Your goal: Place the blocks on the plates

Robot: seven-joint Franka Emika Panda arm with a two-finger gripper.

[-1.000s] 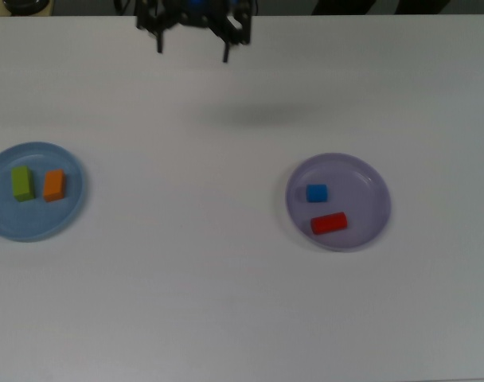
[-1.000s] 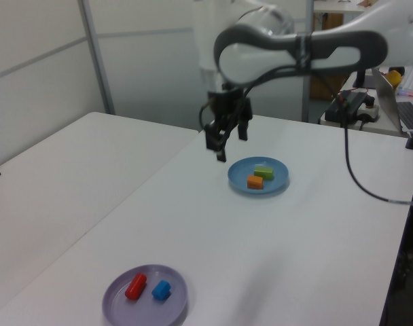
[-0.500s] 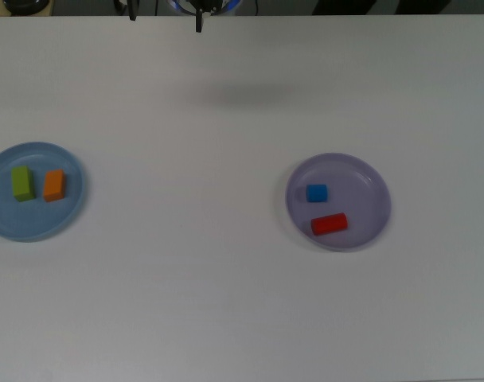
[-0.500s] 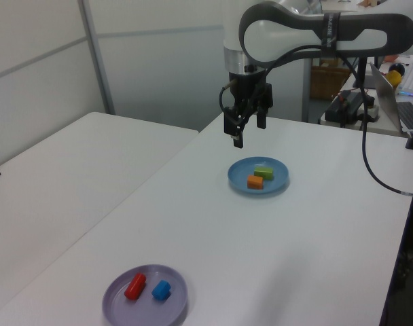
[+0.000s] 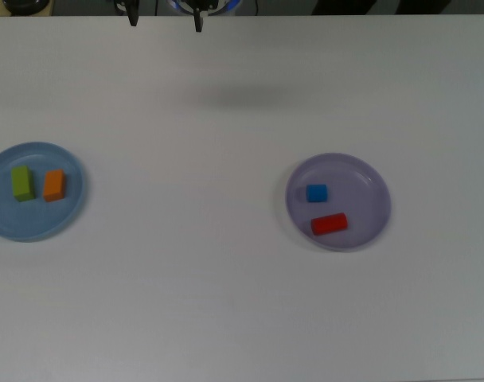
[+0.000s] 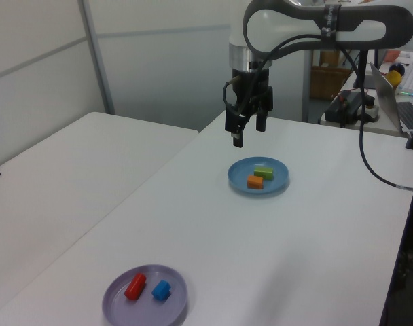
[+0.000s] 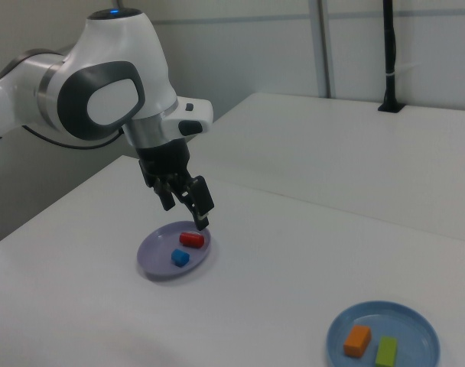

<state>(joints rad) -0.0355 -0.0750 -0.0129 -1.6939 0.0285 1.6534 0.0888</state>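
Top view shows all four blocks already sitting on plates. The lime-green block [image 5: 21,183] and orange block [image 5: 54,185] lie side by side, not touching, on the light blue plate [image 5: 5,224] at 9 o'clock. The blue cube [image 5: 317,192] and red block [image 5: 329,224] rest on the lavender plate [image 5: 375,185] at 3 o'clock. The task looks finished.

The gripper [image 6: 246,131] hangs high above the table at 12 o'clock, its two fingers spread apart and empty; only the fingertips [image 5: 198,21] poke into the top view's upper edge.

Little seems left to go wrong. The main risk, as I judge it, is a needless descent toward a plate: a finger catching a rim could tip the shallow plate and spill its blocks. The black cable [image 6: 359,170] trailing from the arm could also snag if the arm swings wide.

The table [image 5: 226,302] is plain white and smooth, so a nudged plate would probably slide. A second white table [image 6: 50,176] stands beside it, with pale panel walls [image 6: 37,61] behind and cluttered equipment [image 6: 352,102] at the back.
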